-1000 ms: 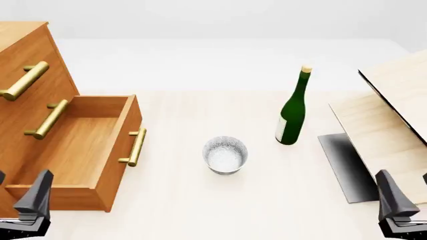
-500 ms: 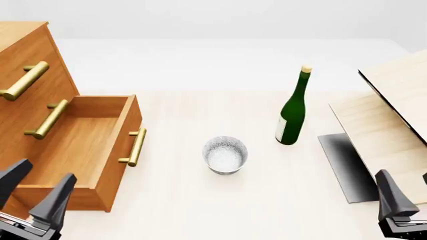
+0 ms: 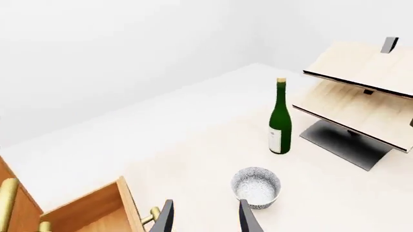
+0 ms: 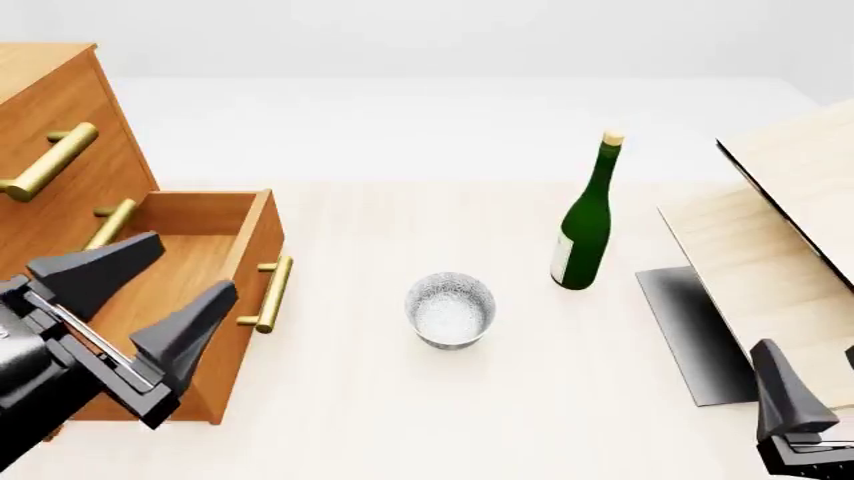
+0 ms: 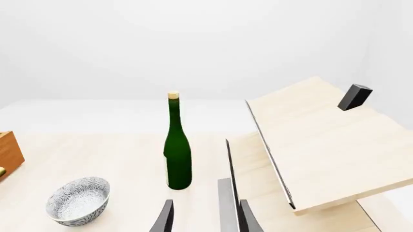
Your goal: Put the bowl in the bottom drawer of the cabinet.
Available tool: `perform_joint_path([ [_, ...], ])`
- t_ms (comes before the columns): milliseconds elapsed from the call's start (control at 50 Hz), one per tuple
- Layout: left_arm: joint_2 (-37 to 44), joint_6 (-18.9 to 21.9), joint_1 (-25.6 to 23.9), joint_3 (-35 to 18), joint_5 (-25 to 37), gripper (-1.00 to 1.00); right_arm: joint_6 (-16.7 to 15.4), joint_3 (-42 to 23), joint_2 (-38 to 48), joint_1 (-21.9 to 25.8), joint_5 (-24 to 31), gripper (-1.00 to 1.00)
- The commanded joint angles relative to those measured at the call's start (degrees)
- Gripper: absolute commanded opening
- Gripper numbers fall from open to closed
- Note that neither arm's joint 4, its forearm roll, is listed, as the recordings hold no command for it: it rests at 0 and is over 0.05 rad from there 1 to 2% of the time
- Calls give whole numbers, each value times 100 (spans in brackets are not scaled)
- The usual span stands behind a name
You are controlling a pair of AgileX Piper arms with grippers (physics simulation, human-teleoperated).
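The speckled white bowl [image 4: 450, 310] stands upright on the table, right of the cabinet [image 4: 54, 190]. It also shows as the bowl [image 3: 256, 187] in the left wrist view and the bowl [image 5: 79, 200] in the right wrist view. The bottom drawer [image 4: 180, 270] is pulled out, and nothing shows in the part I can see. My left gripper [image 4: 180, 272] hovers open over the drawer's front part, left of the bowl and apart from it. Its fingers [image 3: 169, 215] hold nothing. My right gripper [image 4: 807, 352] is low at the right edge, open and empty, far from the bowl.
A tall green bottle [image 4: 585, 225] stands behind and right of the bowl. Pale wood boards [image 4: 787, 220] on a dark base panel [image 4: 687, 325] fill the right side. Brass bar handles [image 4: 51, 160] stick out from the upper drawer fronts.
My left gripper has risen and swung forward and right, from the table's near-left corner to above the open drawer. The right gripper, bowl and bottle have not moved.
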Motion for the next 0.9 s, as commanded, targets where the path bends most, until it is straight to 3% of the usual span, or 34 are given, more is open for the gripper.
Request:
perform_joint_path([
  [20,1239,308,-585,-1088,47,100,1,0,-1,0,1,100],
  [360,2811,431,-987,-2694,708,100,-1,-1,-2,0,1,100],
  [440,3262,673,-992,-2950,899,100,-1,0,-1,1,1,100],
  [640,3567,609,-1051,-3584,1325,100,1,0,-1,0,1,100],
  [900,4317,138,-1413,-4344,1874,100,0,0,0,1,1,100],
])
